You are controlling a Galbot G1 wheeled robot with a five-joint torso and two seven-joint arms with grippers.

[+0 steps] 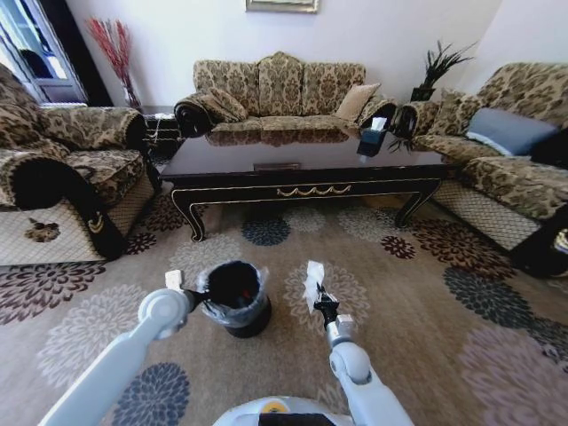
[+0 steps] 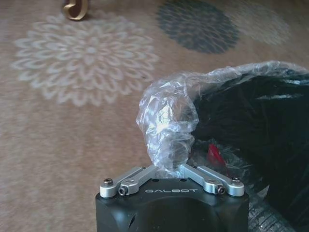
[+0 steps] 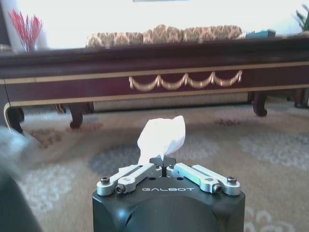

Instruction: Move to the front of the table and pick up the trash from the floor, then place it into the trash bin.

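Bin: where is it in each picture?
Head: the bin sits low, left of the middle, on the carpet.
Left wrist: on the picture's right; the left gripper pinches its liner.
Right wrist: probably the dark blur at the picture's left edge.
Shared landmark: the flowered carpet.

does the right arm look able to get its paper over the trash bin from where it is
Probably yes: the right gripper holds the white paper just beside the trash bin, with bare carpet between; the left gripper crowds the left rim.
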